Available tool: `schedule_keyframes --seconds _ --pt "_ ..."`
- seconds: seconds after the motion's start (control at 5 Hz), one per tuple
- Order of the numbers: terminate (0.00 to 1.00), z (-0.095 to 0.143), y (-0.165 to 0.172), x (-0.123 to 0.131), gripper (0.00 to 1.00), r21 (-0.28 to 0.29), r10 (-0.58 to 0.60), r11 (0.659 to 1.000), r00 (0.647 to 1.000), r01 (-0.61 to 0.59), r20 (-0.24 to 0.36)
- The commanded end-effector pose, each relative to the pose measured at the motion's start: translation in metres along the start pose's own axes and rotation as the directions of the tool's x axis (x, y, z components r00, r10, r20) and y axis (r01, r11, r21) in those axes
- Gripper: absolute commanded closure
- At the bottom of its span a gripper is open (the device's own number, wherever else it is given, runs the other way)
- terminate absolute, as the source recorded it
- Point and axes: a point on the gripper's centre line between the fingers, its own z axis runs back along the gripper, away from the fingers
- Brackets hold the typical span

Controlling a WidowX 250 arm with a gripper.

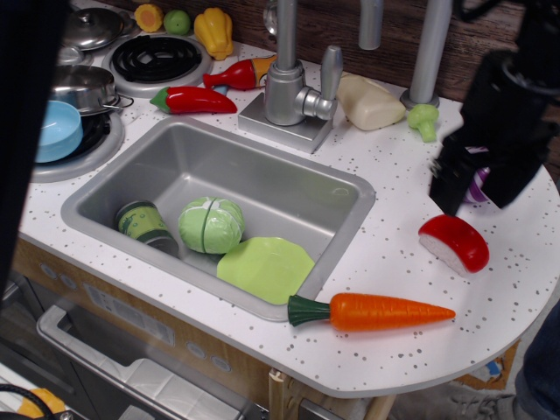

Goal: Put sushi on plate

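One black robot arm hangs over the right side of the white speckled tabletop (385, 262), and its fingers (477, 188) hover just above and slightly behind the small toy sushi (453, 242), a glossy red rounded top on a white base. That sushi lies on the tabletop, right of the grey sink (105, 188) and just behind the tip of the orange plastic carrot (376, 311); its long axis runs diagonally, from upper left to lower right in the view. The dark fingers point downward and appear spread, one dark tip showing at the left above the sushi's far end, though the other is blurred against the arm, so the width of the gap is hard to judge. They hold nothing. A purple-and-white striped onion is mostly hidden behind the arm. The flat light-green faceted plate (265, 267) rests inside the sink at its front right corner, touching the round green cabbage ball (211, 224) beside it. Judging from this, the coming move is a short drop toward the viewer to straddle the sushi across its narrow width, then a carry leftward over the sink rim to the plate.
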Motion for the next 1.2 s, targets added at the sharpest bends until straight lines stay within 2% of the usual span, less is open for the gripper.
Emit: schedule_keyframes --seconds 0.0,0.4,0.6,0.8,1.0 --pt "0.0 0.0 -0.01 -0.008 0.0 -0.082 0.101 0.992 0.993 -0.096 0.053" --pt "0.0 -0.018 0.002 -0.002 0.0 -0.105 0.094 0.99 0.995 -0.09 0.029" --pt "0.0 -0.031 0.003 0.002 0.0 -0.139 0.09 0.986 0.996 -0.088 0.004" --pt "0.0 -0.028 0.003 0.003 1.0 -0.129 0.08 0.988 0.997 -0.08 -0.006" --pt "0.0 -0.025 0.008 0.002 1.0 -0.133 0.009 0.991 1.0 -0.005 0.027"
